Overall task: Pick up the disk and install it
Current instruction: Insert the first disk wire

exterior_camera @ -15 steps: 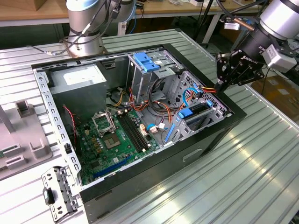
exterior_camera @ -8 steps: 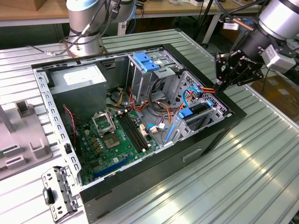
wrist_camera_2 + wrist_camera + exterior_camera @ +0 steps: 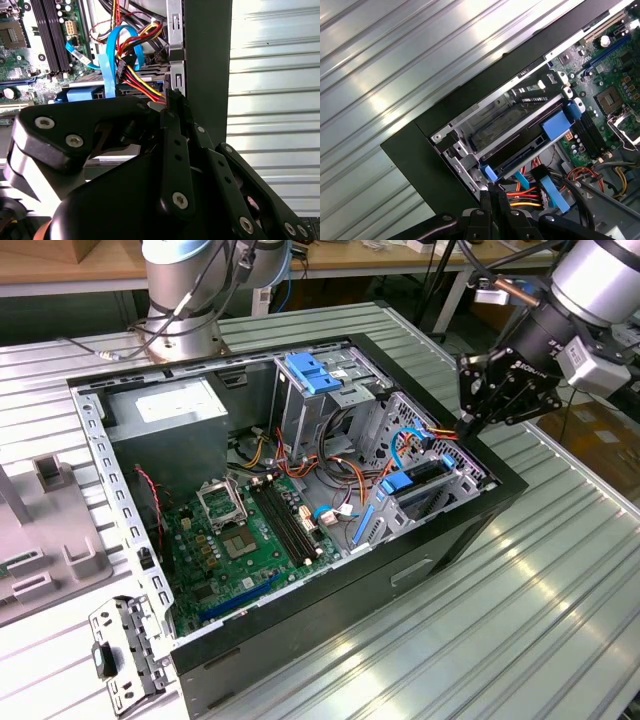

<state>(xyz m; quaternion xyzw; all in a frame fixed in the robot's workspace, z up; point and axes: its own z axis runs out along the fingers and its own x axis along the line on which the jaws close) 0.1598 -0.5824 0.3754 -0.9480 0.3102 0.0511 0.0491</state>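
- Gripper (image 3: 172, 97) linkage looms nearest, fingers nearly closed, holding a cable connector.
- Disk (image 3: 520, 145) sits in the drive cage at the computer case's (image 3: 440, 540) corner, directly beyond the fingertips, long axis along the case edge.

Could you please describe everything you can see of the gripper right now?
The gripper is black, built of linked bars joined by silver screws, and looks like metal and hard plastic. Its two slim fingers are nearly closed with a cable connector between them. It reaches down at a slant over the edge of the open computer case, its tip right at the red, yellow and orange cable bundle beside the drive cage.
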